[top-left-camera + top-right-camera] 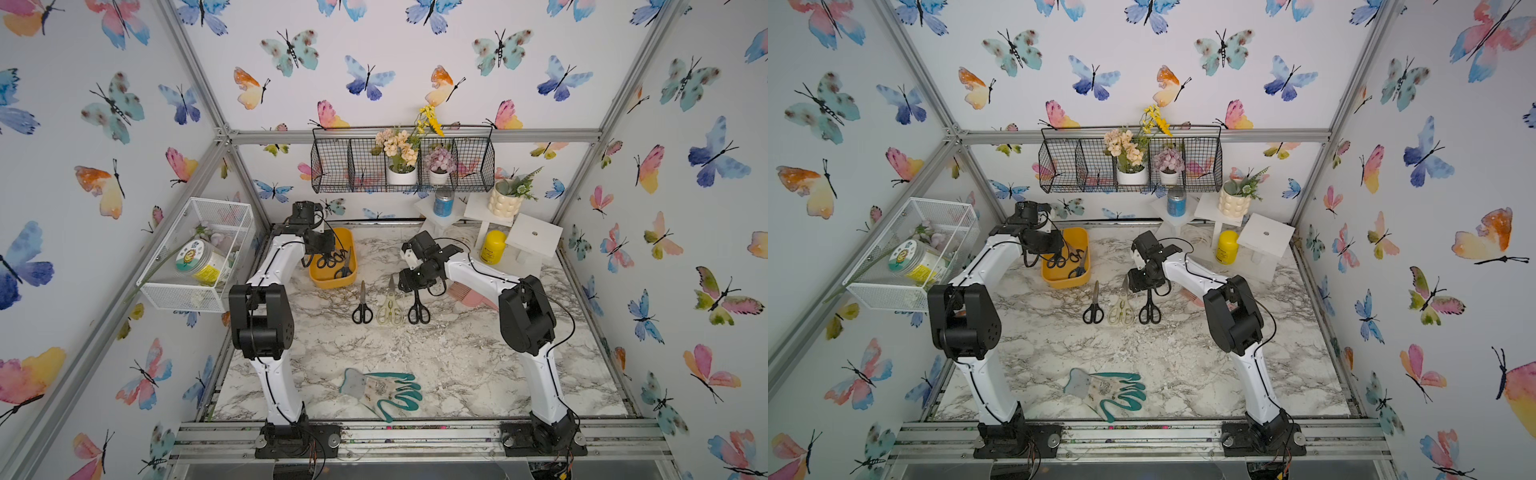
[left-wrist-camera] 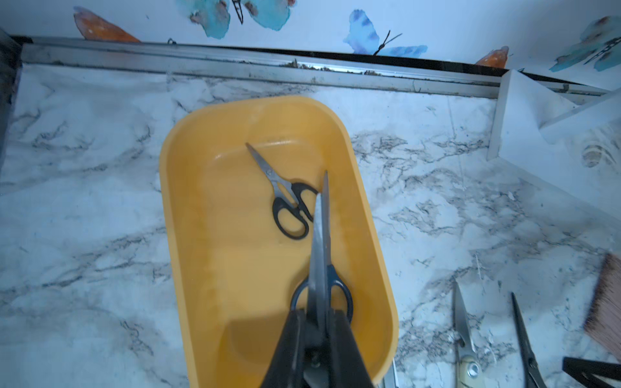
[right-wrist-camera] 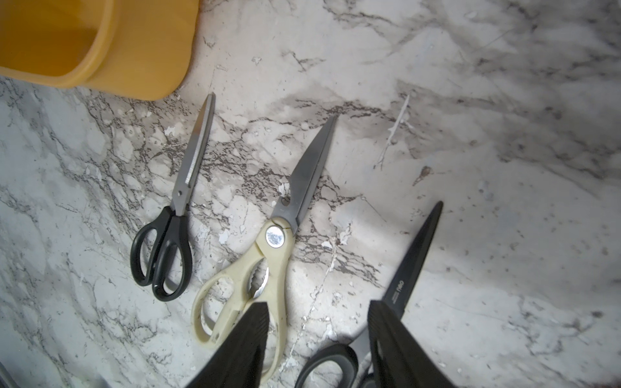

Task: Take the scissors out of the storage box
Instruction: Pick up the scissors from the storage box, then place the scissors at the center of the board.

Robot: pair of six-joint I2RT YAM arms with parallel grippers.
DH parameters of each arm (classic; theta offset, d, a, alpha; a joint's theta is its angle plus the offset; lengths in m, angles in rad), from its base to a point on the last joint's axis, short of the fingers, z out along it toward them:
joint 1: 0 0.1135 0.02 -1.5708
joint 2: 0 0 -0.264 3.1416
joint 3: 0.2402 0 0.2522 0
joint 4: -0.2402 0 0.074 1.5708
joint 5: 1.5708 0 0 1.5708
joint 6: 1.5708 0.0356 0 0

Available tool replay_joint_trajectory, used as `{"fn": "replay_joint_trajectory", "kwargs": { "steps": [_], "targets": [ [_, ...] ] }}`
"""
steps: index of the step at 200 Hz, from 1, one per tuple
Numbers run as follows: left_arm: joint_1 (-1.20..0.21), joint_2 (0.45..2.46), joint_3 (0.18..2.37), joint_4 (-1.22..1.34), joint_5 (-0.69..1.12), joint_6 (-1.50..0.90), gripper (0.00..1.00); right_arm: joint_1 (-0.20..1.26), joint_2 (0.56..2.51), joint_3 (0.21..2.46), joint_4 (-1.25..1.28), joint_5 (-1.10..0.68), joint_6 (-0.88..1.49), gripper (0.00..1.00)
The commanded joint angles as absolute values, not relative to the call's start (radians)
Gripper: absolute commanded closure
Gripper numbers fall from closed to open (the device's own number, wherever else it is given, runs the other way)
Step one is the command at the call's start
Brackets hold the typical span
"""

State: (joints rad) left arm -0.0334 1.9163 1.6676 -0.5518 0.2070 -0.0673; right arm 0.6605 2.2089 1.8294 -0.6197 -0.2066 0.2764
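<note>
left gripper [image 2: 318,314] clamps black-handled scissors [image 2: 324,235] in storage box [image 2: 188,201]
pinched near the pivot, likely for balance; right gripper [image 3: 318,304] hangs open over the laid-out pairs [image 3: 183,181], clear of the box.

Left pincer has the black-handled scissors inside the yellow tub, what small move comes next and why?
Probably lift straight up: the left pincer is shut on the black-handled metal scissors inside the shallow yellow plastic storage box, so they must clear its wall before moving sideways.
</note>
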Motion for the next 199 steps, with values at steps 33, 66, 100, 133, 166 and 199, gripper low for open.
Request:
{"fn": "replay_joint_trajectory", "kwargs": {
  "steps": [33, 66, 100, 133, 166, 199],
  "targets": [
    [-0.059, 1.583, 1.337, -0.586, 0.304, -0.121, 0.96, 0.663, 2.181, 1.801, -0.599, -0.246, 0.261, 0.47],
    [-0.131, 1.445, 1.165, -0.646, 0.278, -0.121, 0.95, 0.663, 2.178, 1.804, -0.596, -0.249, 0.249, 0.47],
    [-0.181, 1.383, 0.997, -0.647, 0.266, -0.143, 0.95, 0.663, 2.178, 1.798, -0.588, -0.259, 0.248, 0.47],
    [-0.184, 1.441, 0.944, -0.601, 0.207, -0.150, 0.95, 0.663, 2.160, 1.768, -0.571, -0.257, 0.249, 0.47],
    [-0.183, 1.562, 0.981, -0.546, 0.112, -0.136, 0.96, 0.663, 2.131, 1.731, -0.555, -0.249, 0.252, 0.47],
    [-0.181, 1.688, 1.073, -0.511, 0.065, -0.124, 0.96, 0.663, 2.120, 1.722, -0.553, -0.234, 0.250, 0.47]
  ]
}}
